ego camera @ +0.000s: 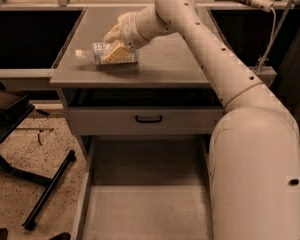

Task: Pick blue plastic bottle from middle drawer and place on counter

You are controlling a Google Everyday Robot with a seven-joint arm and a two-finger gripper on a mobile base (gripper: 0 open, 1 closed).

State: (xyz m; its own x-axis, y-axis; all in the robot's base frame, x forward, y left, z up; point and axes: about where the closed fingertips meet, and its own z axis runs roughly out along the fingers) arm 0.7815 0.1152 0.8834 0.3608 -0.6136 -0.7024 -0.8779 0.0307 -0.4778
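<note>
The blue plastic bottle [96, 53] lies on its side on the grey counter [170, 59], near its left front part, white cap pointing left. My gripper [115, 46] reaches down from the right and straddles the bottle's right half, its fingers opening around it. The bottle rests on the counter top. The middle drawer [140, 209] stands pulled out below, its flat grey floor bare.
A grey drawer front with a black handle [149, 118] sits just under the counter. Dark side benches [25, 34] flank the counter. A black stand with legs [45, 194] is on the speckled floor at left. My arm [225, 79] crosses the counter's right side.
</note>
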